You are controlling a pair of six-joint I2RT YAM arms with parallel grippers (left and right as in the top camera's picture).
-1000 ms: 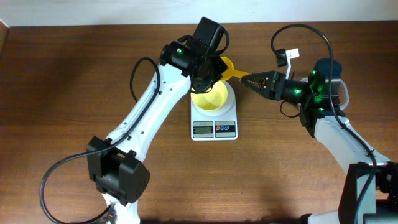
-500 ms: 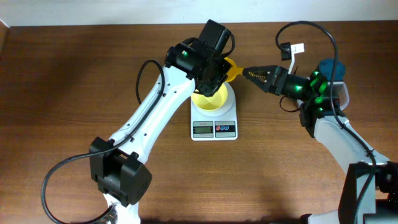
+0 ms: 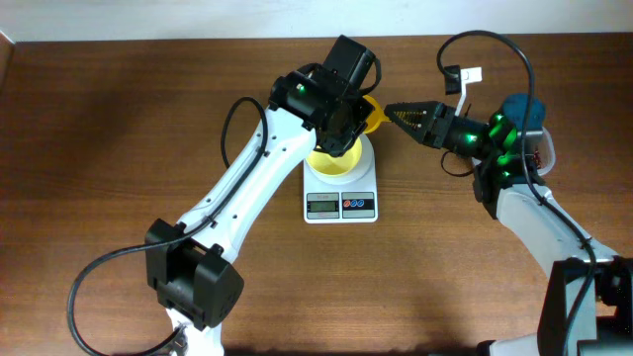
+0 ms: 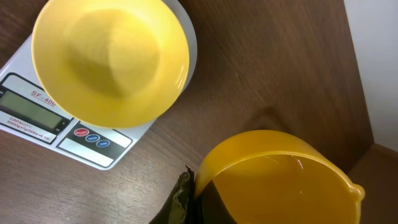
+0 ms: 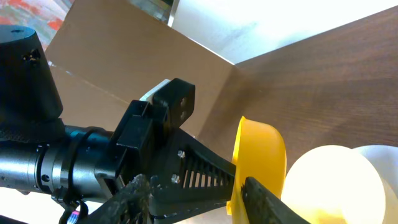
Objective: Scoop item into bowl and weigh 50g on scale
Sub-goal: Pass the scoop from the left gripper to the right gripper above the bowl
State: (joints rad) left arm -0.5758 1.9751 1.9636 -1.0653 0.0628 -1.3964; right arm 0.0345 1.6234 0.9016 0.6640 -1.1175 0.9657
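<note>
Left pincer (image 4: 196, 202): clamped tight on the edge of the yellow scoop (image 4: 280, 180), holding it up.
Right pincer (image 3: 391, 111): fingers apart, just beside the scoop.
Bowl (image 4: 109, 59): pale yellow, sitting on the white scale (image 4: 37, 109).
Scale: lying flat on the brown worktop (image 3: 119, 148), between the two arms.
Scoop: up in the air, close to the bowl's back edge.

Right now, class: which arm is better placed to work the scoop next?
Left. Its claw is shut on the yellow scoop, beside the empty bowl on the scale. The right claw stands open and grips nothing.
</note>
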